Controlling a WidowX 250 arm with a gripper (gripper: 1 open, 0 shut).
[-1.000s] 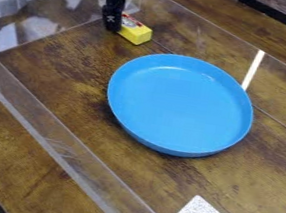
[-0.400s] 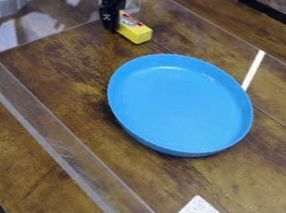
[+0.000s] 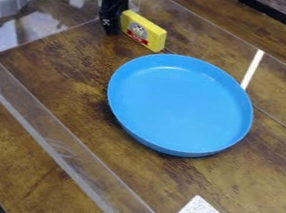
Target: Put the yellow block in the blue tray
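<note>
Progress: we are seeing the pick not yet made; the blue tray (image 3: 180, 104), filling the middle of the frame, is sitting empty.
Block: the yellow block (image 3: 145, 30) is lying on the wooden table (image 3: 54, 85) at the upper left, just above the tray's rim.
Hand: we are reading the gripper (image 3: 110, 21) as fully spread, holding nothing, standing right beside the block's left end.
Remaining: grasping, carrying, releasing over the tray.
Writing: we are finding the block's red-and-white label too small to read.

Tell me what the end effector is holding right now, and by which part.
Nothing: the end effector stands open beside the yellow block, which rests on the table.
</note>
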